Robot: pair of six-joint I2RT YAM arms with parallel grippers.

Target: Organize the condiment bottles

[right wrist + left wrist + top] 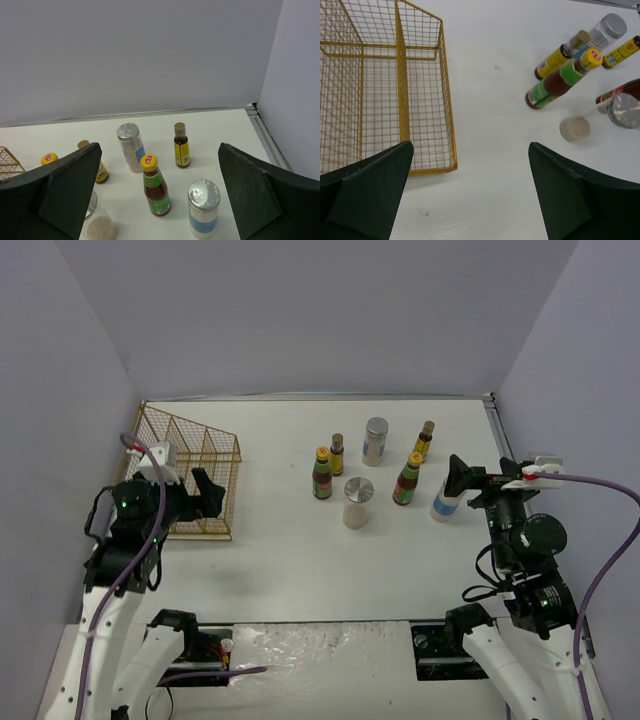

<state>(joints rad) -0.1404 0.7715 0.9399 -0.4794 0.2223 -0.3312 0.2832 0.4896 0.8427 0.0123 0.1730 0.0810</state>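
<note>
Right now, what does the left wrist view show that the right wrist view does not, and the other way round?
Only the left wrist view: the inside of the gold wire rack, with its divider, ahead of the open left gripper. Only the right wrist view: the blue-labelled jar, nearest the open right gripper, and the grey back wall. Both: the two yellow-capped sauce bottles, the two slim dark bottles and two other pale jars. The right wrist view catches only one corner of the rack.
</note>
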